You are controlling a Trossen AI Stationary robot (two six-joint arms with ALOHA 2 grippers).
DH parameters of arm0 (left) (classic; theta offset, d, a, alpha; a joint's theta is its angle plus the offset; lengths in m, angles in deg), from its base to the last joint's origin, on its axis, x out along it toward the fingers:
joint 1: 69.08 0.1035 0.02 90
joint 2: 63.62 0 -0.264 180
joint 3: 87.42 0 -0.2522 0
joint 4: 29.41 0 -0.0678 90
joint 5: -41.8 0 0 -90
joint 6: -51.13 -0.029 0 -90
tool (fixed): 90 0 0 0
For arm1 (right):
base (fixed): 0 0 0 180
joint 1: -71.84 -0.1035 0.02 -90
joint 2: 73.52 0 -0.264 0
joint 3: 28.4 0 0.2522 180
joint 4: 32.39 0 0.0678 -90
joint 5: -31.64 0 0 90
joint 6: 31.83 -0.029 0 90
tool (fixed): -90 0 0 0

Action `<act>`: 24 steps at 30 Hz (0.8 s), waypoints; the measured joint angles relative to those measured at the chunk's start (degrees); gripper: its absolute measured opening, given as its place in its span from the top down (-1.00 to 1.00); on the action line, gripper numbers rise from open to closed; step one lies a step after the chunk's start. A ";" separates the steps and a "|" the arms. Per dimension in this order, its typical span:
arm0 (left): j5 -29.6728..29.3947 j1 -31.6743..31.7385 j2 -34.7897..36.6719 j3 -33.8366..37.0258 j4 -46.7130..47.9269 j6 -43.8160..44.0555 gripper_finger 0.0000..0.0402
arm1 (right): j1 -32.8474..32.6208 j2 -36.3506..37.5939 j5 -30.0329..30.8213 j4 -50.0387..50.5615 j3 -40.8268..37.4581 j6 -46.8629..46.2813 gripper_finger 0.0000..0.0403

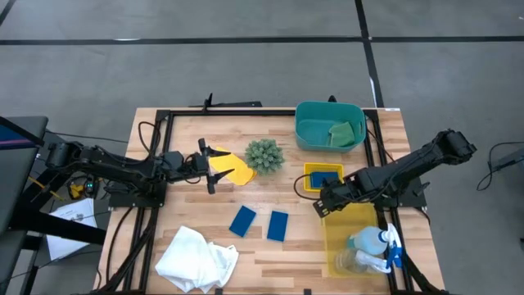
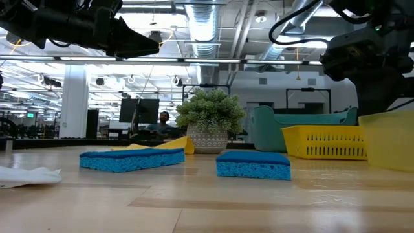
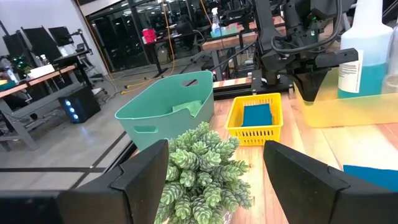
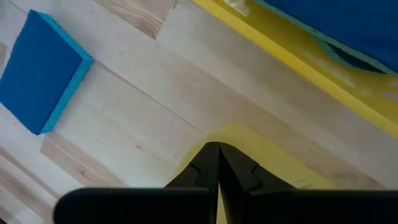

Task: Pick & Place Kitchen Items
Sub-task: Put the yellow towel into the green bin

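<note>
Two blue sponges [image 1: 242, 220] [image 1: 277, 225] lie flat on the wooden table. A yellow cloth [image 1: 236, 170] lies left of the plant. A third blue sponge [image 1: 324, 176] sits in the small yellow basket [image 1: 309, 187], and a green cloth [image 1: 342, 131] in the teal bin [image 1: 307, 123]. Two spray bottles stand in the clear yellow bin [image 1: 332, 238]. The white cloth [image 1: 196, 258] lies crumpled near the front left. My left gripper [image 1: 214, 166] hangs open above the yellow cloth. My right gripper [image 1: 323, 205] is shut, raised over the yellow bin's far left corner.
A spiky green plant ball [image 1: 264, 156] in a small pot stands mid-table, straight ahead of my left gripper's fingers [image 3: 143, 180]. Black frame rails run along the table's edges. Bare wood lies between the blue sponges and the cloth.
</note>
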State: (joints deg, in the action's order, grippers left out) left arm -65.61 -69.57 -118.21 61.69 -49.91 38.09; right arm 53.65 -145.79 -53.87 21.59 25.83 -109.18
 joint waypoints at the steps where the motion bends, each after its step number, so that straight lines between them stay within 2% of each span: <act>1: 0.00 0.02 0.00 0.00 0.01 0.00 -0.29 | 0.00 0.00 0.00 -0.13 0.00 -0.01 1.00; 13: 0.08 0.02 0.00 0.00 0.01 0.00 -0.29 | -0.91 0.00 -2.24 -0.22 0.00 -0.17 1.00; 19: 2.47 0.00 0.00 0.00 0.01 0.02 -0.29 | -0.91 2.20 -2.76 2.23 0.00 -0.18 1.00; 24: 2.64 0.00 0.00 0.00 0.01 0.02 -0.29 | -2.53 8.28 2.31 2.18 0.00 0.28 1.00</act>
State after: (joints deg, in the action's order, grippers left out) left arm -62.96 -69.57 -118.21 61.69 -49.91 38.11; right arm 51.11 -137.51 -51.56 23.77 25.83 -108.91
